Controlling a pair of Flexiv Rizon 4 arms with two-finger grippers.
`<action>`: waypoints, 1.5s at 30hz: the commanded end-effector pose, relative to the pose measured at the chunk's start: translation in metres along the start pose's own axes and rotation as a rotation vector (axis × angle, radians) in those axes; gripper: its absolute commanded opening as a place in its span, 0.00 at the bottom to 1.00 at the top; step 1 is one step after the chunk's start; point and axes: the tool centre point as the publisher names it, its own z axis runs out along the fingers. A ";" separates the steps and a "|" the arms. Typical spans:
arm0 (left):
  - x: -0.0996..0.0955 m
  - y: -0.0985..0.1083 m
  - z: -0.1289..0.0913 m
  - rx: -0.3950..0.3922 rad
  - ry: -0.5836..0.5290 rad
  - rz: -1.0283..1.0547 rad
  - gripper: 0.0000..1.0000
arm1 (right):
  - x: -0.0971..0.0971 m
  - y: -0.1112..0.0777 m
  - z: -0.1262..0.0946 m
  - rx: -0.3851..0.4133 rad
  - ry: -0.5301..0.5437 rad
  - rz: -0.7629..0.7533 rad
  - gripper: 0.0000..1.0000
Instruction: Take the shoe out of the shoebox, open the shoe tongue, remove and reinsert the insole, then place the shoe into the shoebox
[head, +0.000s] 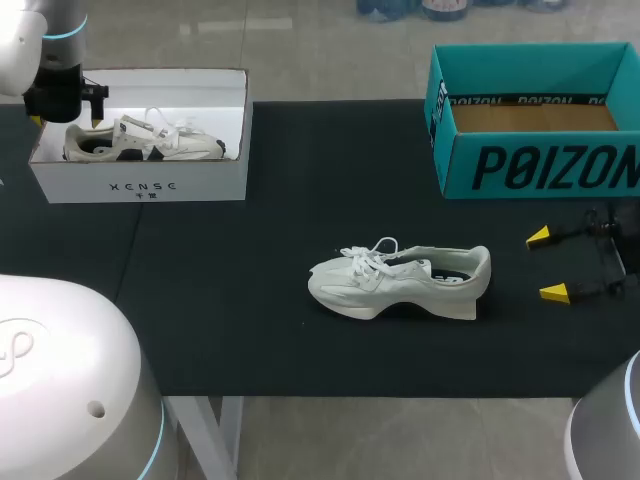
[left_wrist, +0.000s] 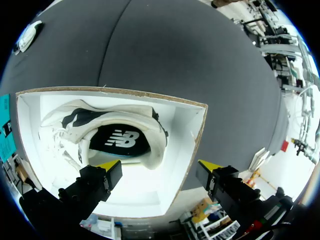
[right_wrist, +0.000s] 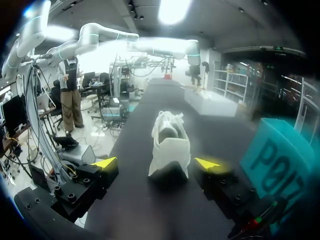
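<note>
White card is walling the shoebox (head: 140, 185) at the far left of the worktop (head: 250, 300). The boxed shoe (head: 150, 140), pale with dark panels, is sitting inside with its toe pointing toward the middle of the worktop and its dark insole (left_wrist: 120, 141) showing through the opening. The left claw (left_wrist: 159, 164) is hanging above the heel end with its fingers spread wide and gripping nothing. In its wrist view one yellow tip is sitting over the box's floor beside the heel while the other is lying outside the end wall, so the wall, not the shoe, is falling between them. I am judging the step in hand to be the right claw moving in on the shoe already out on the worktop, while the left claw stays still over the box. Doing it well is going to mean sliding the right claw inward over the worktop until both tips are bracketing the heel collar, then descending straight and closing on the collar's stiffer rim rather than on the laces or the soft tongue. How high the tips are riding above the shoe is hard to tell from the wrist view, so the descent is probably best kept slow. Further right, a second white shoe (head: 400, 282) is resting upright on the bare worktop, laces loose, heel toward the right claw (head: 547, 265), which is hovering wide apart and empty just beyond the heel, near but not touching. Behind them the teal shoebox (head: 540, 165) is standing open toward the far right corner.
</note>
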 end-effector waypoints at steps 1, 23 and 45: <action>0.000 -0.001 0.000 -0.002 0.001 0.001 1.00 | -0.001 -0.007 0.003 0.013 -0.005 0.005 1.00; 0.000 -0.001 0.000 -0.002 0.001 0.001 1.00 | -0.030 -0.055 0.039 -0.025 0.034 -0.032 1.00; 0.000 -0.001 0.000 -0.002 0.001 0.001 1.00 | -0.018 -0.052 0.076 -0.083 0.006 -0.023 1.00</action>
